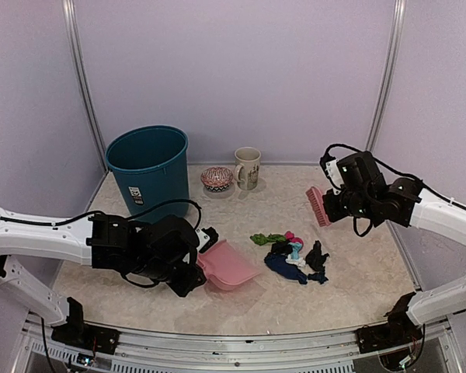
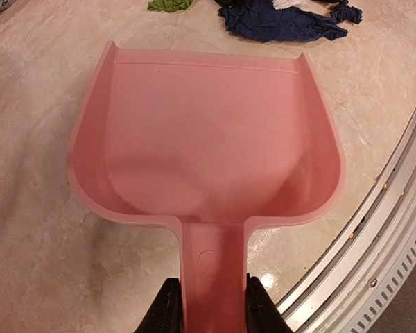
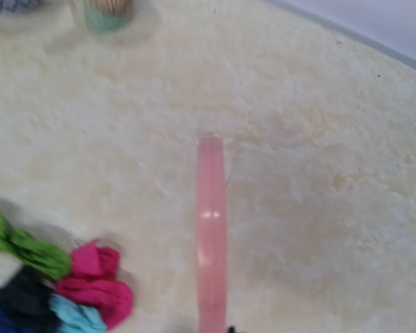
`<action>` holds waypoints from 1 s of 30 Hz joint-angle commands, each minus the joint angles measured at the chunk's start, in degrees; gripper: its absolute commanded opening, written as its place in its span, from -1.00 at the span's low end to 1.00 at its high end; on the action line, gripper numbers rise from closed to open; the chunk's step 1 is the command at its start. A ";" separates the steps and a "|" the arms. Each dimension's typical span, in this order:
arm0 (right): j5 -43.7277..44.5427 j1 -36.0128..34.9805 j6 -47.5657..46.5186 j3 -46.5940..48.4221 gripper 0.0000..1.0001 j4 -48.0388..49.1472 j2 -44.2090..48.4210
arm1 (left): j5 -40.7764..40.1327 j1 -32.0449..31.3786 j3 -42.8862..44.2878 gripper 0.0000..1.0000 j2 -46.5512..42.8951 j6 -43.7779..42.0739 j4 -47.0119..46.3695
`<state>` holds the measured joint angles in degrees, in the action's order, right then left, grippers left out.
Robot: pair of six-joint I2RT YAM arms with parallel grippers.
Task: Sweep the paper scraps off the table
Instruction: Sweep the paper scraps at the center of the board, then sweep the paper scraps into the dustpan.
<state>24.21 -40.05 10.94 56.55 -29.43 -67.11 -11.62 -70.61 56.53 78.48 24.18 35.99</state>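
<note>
The paper scraps lie in a heap of green, pink, teal, navy and black on the beige table. They show at the top of the left wrist view and at the lower left of the right wrist view. My left gripper is shut on the handle of the pink dustpan, which is held above the table, its mouth toward the heap; the fingers clamp the handle. My right gripper holds the pink brush above the table, right of and behind the heap; the brush runs up the right wrist view.
A teal waste bin stands at the back left. A patterned bowl and a mug stand at the back centre. The metal rail runs along the front edge, close to the dustpan's right side.
</note>
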 commanded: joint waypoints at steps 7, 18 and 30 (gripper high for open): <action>2.55 -0.51 -9.09 9.21 -1.00 -6.48 -12.06 | 1.89 -0.37 0.19 -1.00 6.39 -2.78 -4.47; 3.42 -6.69 -9.99 15.11 -1.00 -9.50 -23.01 | 2.76 0.95 4.85 -1.00 16.25 -7.92 -7.01; -1.29 -14.29 -12.48 18.69 -1.00 -7.64 -29.47 | 6.79 6.54 6.81 -1.00 19.34 -9.81 -10.66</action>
<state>25.54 -52.29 0.14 73.45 -38.24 -96.01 -6.55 -65.73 61.56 96.47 15.97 26.61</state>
